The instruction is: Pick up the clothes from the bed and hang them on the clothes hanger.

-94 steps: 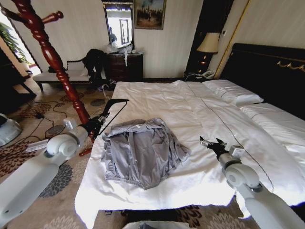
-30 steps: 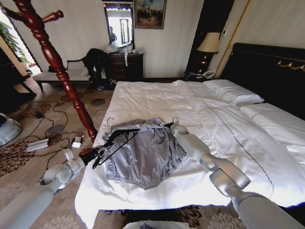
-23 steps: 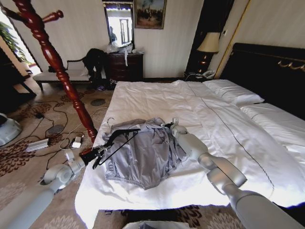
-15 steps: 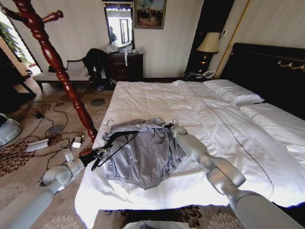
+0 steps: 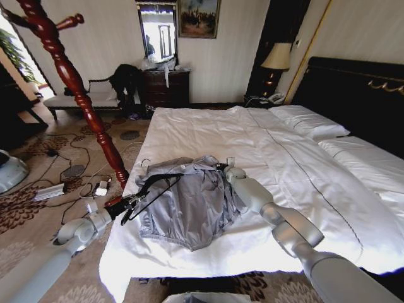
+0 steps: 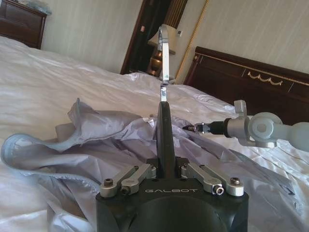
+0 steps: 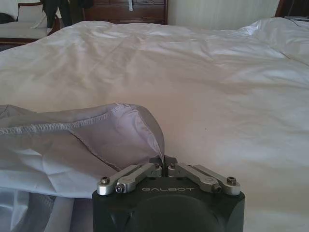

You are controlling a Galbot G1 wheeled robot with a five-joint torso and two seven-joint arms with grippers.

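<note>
- Two arms reach over the bed [image 5: 208,132] in the head view. The clothes [image 5: 186,202] lie crumpled on the white duvet near its foot. The left gripper [image 5: 124,206], at the bed's edge, has its jaws clamped on the clothes hanger [image 5: 151,185], which overlaps the garment's left side. The right gripper [image 5: 222,169] sits at the garment's far corner.
- Left wrist view: the clothes hanger [image 6: 164,130] stands upright between the closed jaws, its silver hook on top, above the grey-blue fabric [image 6: 87,140].
- Right wrist view: the jaws are pinched together on a hemmed fold of the clothes [image 7: 96,140].
</note>
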